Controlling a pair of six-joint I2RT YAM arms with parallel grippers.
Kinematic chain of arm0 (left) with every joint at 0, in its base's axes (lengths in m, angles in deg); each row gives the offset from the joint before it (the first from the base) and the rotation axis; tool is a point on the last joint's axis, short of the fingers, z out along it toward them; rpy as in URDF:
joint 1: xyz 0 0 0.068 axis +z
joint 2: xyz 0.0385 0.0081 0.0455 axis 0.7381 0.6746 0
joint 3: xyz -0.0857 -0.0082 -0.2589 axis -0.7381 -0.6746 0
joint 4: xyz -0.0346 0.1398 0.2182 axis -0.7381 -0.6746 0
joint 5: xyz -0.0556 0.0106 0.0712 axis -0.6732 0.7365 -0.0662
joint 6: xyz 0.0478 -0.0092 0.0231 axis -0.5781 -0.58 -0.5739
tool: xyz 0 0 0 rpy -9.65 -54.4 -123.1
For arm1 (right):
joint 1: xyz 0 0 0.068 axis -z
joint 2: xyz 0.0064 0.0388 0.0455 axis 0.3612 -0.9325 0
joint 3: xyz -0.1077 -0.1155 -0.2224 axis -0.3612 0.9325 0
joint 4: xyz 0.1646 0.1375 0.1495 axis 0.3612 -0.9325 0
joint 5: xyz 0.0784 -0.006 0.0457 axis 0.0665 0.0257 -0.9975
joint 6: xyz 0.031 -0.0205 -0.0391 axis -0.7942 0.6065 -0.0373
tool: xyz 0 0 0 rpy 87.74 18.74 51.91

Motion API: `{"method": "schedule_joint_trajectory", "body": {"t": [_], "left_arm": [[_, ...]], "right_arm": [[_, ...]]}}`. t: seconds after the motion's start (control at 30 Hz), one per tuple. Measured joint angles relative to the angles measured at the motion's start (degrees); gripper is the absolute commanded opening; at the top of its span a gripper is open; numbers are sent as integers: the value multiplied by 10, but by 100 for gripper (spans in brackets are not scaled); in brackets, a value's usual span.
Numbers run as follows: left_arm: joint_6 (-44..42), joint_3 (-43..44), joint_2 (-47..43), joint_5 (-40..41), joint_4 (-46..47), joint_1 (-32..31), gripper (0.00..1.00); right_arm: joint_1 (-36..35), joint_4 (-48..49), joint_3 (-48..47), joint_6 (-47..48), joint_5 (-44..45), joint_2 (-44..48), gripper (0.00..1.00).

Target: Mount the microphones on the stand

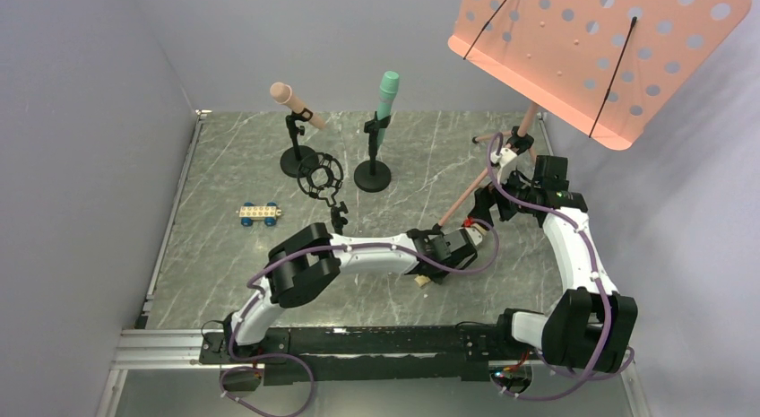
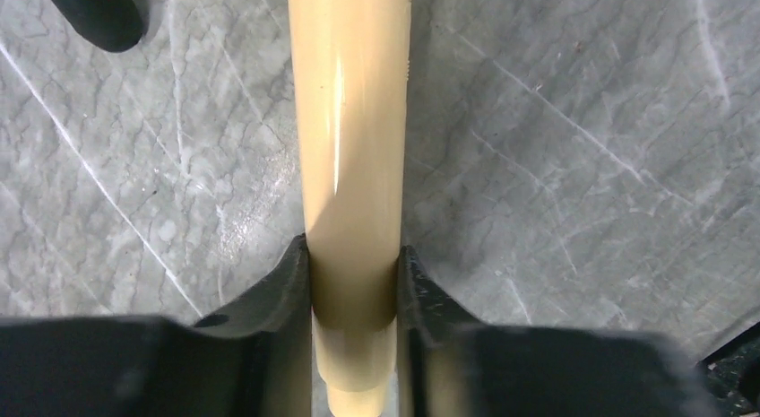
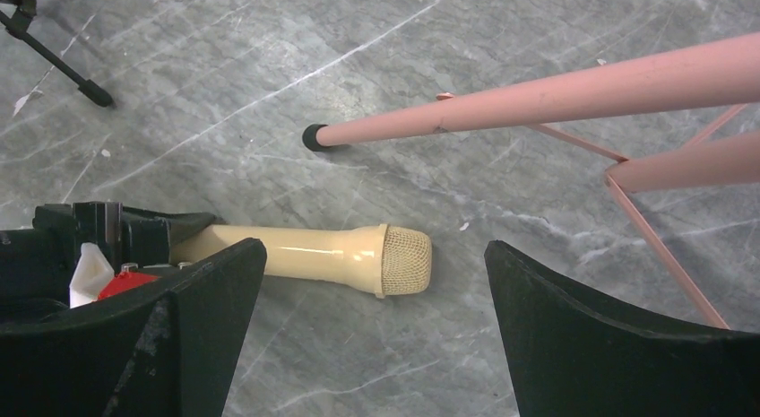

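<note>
pale yellow microphone (image 3: 323, 254) flat on table (image 3: 556, 282), salmon-pink microphone (image 1: 293, 100) tilted in left stand (image 1: 297, 159), teal microphone (image 1: 387, 94) upright in right stand (image 1: 372, 176)

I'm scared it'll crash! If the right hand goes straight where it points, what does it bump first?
Probably the music stand's pink leg, near its foot: it stands on the table ahead of the right hand. Depth is unclear.

Grey marble veined in white across the counter (image 1: 421, 157). Glossy pale yellow microphone (image 2: 351, 148), cream mesh head. Near the far edge: salmon-pink microphone (image 1: 292, 100), teal-green microphone (image 1: 387, 94), black bases (image 1: 372, 178). Salmon music stand (image 1: 574, 49), dotted with round holes. Blue-and-yellow toy block car (image 1: 258, 213).
</note>
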Motion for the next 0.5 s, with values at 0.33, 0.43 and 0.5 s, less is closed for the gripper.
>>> {"method": "schedule_joint_trajectory", "body": {"t": [0.33, 0.43, 0.5], "left_arm": [[-50, -160, -134, 14, 4, -23, 0], [-79, -228, -215, -9, 13, -26, 0], [-101, -268, -269, -26, 21, -27, 0]], "right_arm": [[0, -12, -2, 26, -21, 0, 100], [0, -20, -2, 45, -38, 10, 100], [-1, -26, -2, 60, -52, 17, 100]]}}
